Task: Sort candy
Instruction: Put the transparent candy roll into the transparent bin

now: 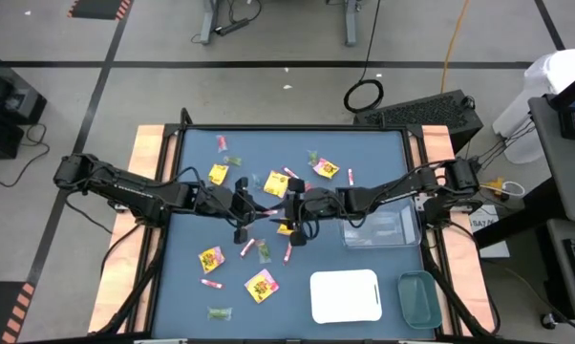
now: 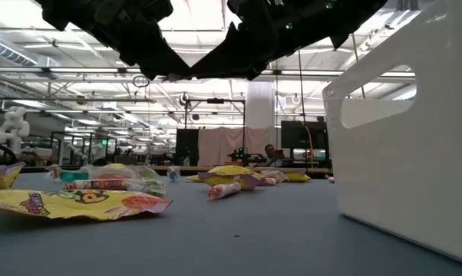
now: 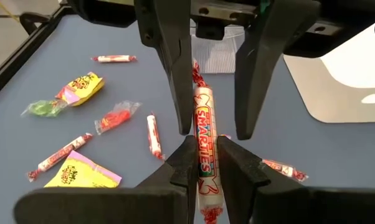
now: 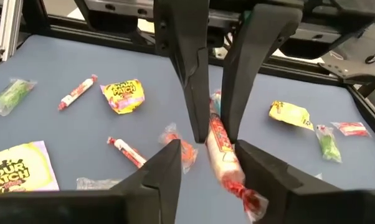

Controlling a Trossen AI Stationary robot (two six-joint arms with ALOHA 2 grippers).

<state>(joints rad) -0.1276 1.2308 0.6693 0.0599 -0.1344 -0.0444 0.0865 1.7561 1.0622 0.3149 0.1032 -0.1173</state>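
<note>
Left wrist view: left gripper point(image 3: 200, 163) is nearly closed, its two fingers pinching a Smarties roll point(image 3: 201, 134) around the lower half; the printed word "SMARTIES" reads along the white wrapper, red twisted ends at both tips. Right gripper point(image 3: 213, 93) faces it from the opposite side, fingers straddling the upper half of the same roll with a gap on each side, so partly open and not yet gripping as far as I can see. Judgement: a mid-air handover, roll held lengthwise so the second gripper can take the free end.

Right wrist view agrees: right gripper point(image 4: 207, 163) fingers stand apart either side of the roll point(image 4: 223, 155), left gripper point(image 4: 215, 99) clamped on it farther along.

High view: both grippers meet over the middle of the blue desk point(image 1: 383, 143), the roll partly visible between them. Clear tray point(image 1: 381, 227) lies just beside the right arm, white tray point(image 1: 345, 295) and green-tinted tray point(image 1: 418, 297) nearer the front edge. A pass toward the right arm probably serves to reach these trays.

Loose candy remains scattered on the desk: yellow "SOUR PATCH" packets point(image 4: 124, 94) and point(image 4: 19, 167), more red-and-white rolls point(image 3: 114, 58), green wrapped pieces point(image 4: 12, 94). Sorting looks early; most pieces are still unsorted.
</note>
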